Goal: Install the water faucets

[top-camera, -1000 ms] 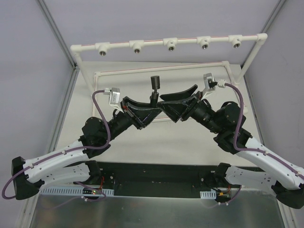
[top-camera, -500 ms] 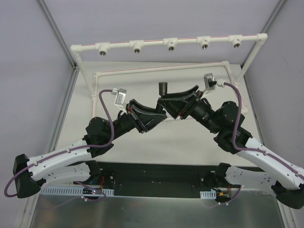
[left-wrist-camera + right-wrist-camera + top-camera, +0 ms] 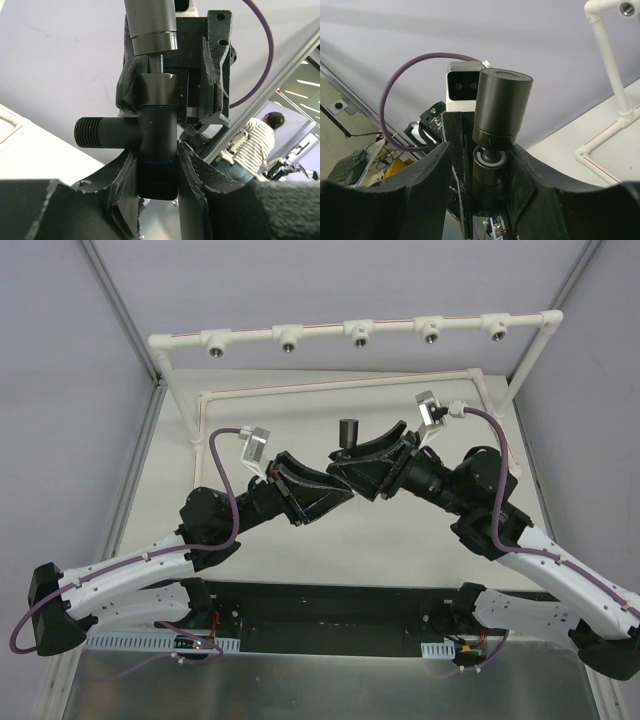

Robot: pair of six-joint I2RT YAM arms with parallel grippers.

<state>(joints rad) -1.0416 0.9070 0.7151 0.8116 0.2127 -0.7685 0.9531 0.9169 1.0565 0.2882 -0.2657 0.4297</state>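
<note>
The left tool (image 3: 157, 170) is clamping the black T-shaped water faucet (image 3: 157, 135) by its lower body, just under the blue ring, with its pads pressing on both sides. So the faucet is sitting right between that tool's fingertips, lifted well off the pale surface (image 3: 400, 540), midway between the two arms. Its long axis is running crosswise to the left tool's fingers, with the dark knob at the far end. The threaded side stem is sticking out crosswise, to the left in the left wrist view.

The right tool (image 3: 487, 185) is straddling the same faucet from the opposite side, its fingers flanking the collar beneath the knob. It is about half open, but I cannot tell whether the pads are touching. This is looking like a handover, and it is turning on that collar lying square between the right tool's fingers, beyond the left tool's grip.

Past both tools, the white pipe rack (image 3: 320, 327) is waiting with five metal-threaded mouths. None is carrying a faucet.
</note>
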